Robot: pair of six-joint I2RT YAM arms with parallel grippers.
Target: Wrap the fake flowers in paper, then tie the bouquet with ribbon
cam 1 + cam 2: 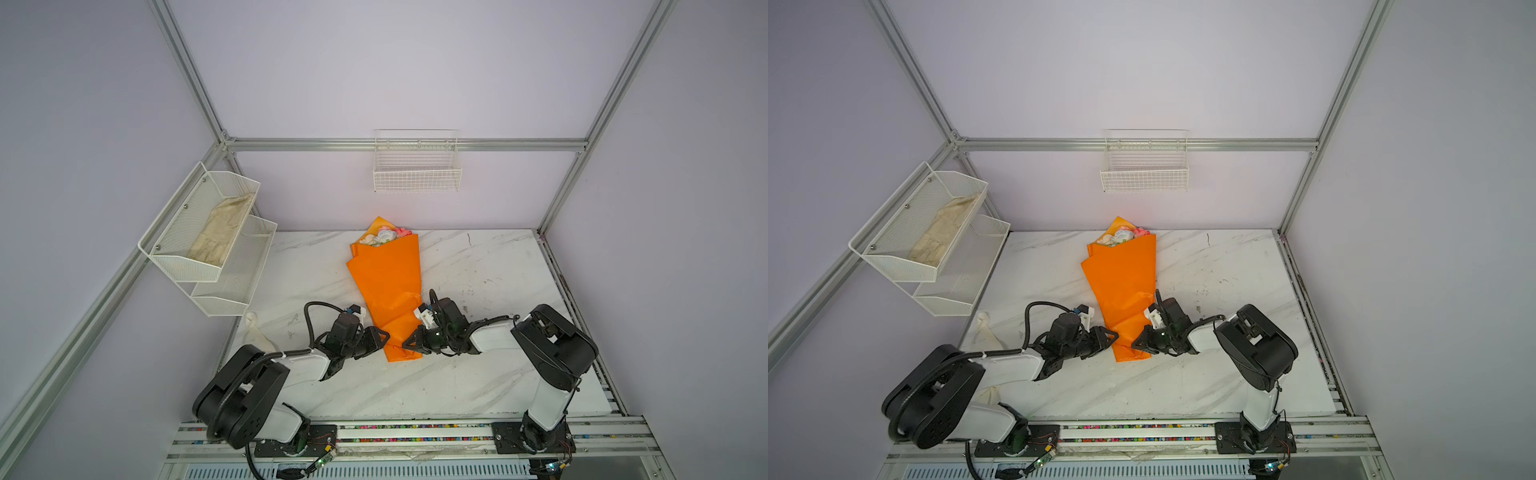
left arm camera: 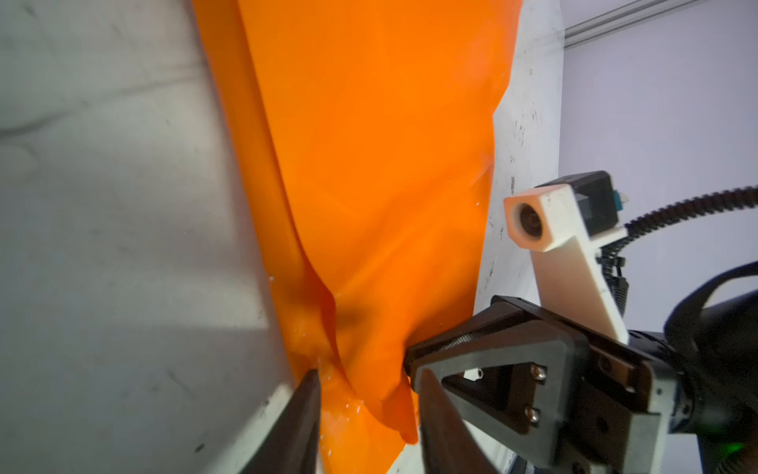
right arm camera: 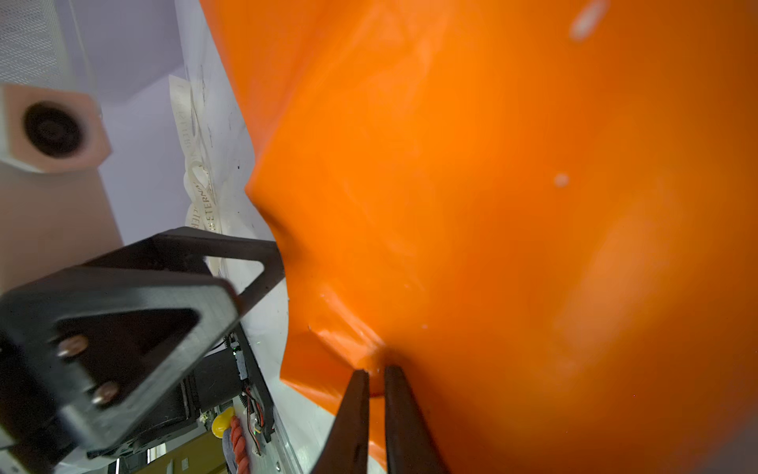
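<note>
RIGHT CLAW (image 3: 377, 371) is pinched shut on a crease of the orange wrapping paper (image 3: 471, 184), apparently to hold the narrow stem end gathered. Facing it across that end, the left claw (image 2: 369, 373) stands parted astride a fold, seemingly gripping nothing. Beyond both, the bouquet of fake flowers (image 1: 384, 270) lies on the marble counter (image 1: 457, 374), blooms farthest off. Behind the left claw, well apart, lies the cream printed ribbon (image 1: 259, 332), which the tie will likely need.
</note>
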